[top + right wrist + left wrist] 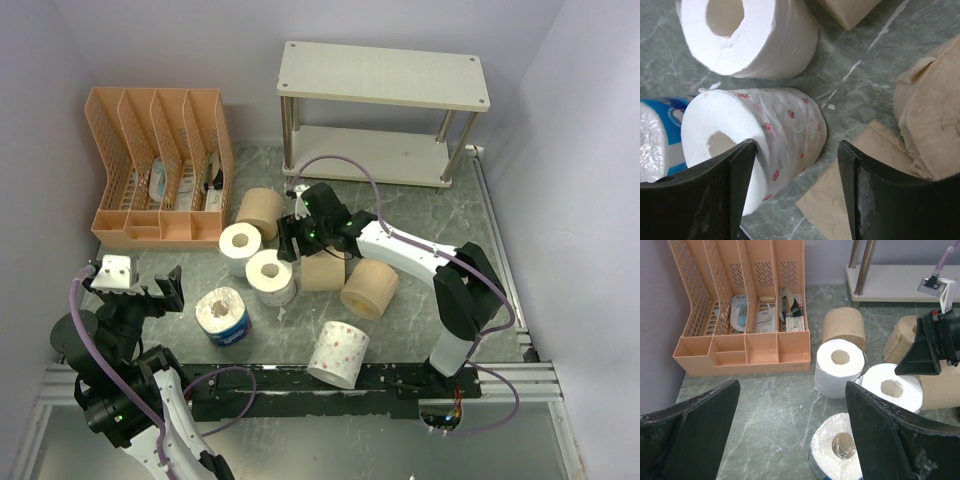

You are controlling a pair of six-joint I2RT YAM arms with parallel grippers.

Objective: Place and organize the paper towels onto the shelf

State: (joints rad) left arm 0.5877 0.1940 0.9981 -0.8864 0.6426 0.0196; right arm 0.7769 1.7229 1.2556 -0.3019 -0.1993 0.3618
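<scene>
While the left pincer [135, 287] hangs open and empty, the right pincer [797, 147] gapes empty above a flowered roll [785, 120]

No word, brand or number can be read anywhere on the table. Small packets [792, 320] standing in the orange file organizer [740, 369] carry printed labels, but in the left wrist view the print is too small to make out. The blue-wrapped roll [662, 125] shows pale marks on its film, blurred and cut off at the frame edge, and the white roll [780, 130] beside it bears only small red flowers, no lettering.
</scene>
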